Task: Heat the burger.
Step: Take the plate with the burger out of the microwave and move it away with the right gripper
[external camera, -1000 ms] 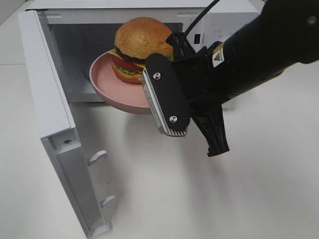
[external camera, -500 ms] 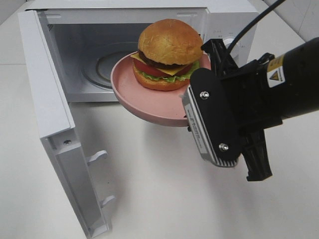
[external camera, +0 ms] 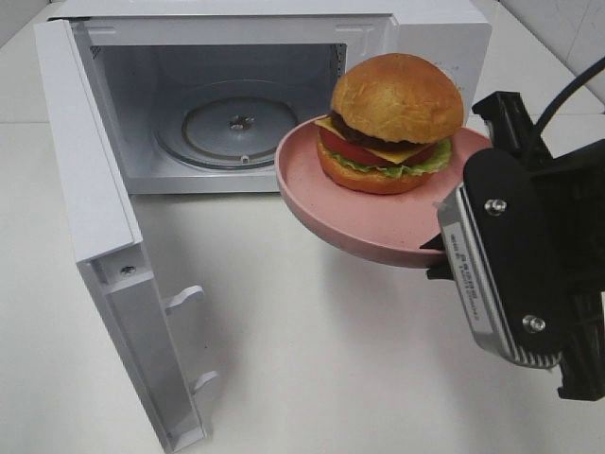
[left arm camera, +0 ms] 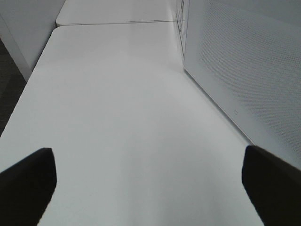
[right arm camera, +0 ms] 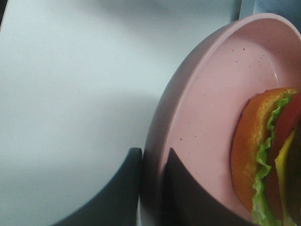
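Right gripper (right arm camera: 150,188) clamped on rim of pink plate (external camera: 331,203), plate held in air before the open microwave (external camera: 236,95). Burger (external camera: 395,123) sits on plate. Left gripper (left arm camera: 150,188) jaws wide apart, holding nothing, over white bench (left arm camera: 122,117).

Bright, even overhead light; soft shadows on the bench (external camera: 312,359). Right wrist view blurry up close, plate (right arm camera: 197,141) rim soft.

burger (right arm camera: 273,155) edge-cropped, patty perhaps unseen
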`<state>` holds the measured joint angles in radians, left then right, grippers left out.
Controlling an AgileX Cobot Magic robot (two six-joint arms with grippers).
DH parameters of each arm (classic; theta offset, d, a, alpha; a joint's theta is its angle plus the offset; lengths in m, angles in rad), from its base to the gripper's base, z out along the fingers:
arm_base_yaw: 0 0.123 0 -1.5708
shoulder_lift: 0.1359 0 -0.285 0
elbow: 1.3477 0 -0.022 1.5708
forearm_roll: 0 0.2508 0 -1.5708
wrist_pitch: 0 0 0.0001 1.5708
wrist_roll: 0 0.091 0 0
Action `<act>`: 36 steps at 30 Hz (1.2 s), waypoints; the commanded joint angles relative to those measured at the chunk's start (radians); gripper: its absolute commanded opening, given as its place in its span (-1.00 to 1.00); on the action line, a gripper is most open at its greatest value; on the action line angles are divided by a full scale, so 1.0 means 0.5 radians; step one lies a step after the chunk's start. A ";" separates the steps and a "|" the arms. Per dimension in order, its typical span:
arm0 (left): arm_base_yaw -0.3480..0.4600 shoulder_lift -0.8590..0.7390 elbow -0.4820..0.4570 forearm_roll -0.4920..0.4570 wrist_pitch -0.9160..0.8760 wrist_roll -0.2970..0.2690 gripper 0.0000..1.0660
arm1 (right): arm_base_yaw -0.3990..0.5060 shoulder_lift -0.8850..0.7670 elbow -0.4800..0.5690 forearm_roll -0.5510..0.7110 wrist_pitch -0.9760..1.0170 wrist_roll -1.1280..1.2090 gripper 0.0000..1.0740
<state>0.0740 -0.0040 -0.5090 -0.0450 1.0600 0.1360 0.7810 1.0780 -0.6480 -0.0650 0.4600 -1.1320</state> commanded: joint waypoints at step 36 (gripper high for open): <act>0.008 -0.036 0.006 -0.008 -0.026 -0.012 0.96 | -0.742 -0.386 0.168 -0.994 0.284 1.410 -0.95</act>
<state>0.0740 -0.0040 -0.5090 -0.0450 1.0600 0.1360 0.4370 0.8940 -0.5580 -0.4900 0.6410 -0.4540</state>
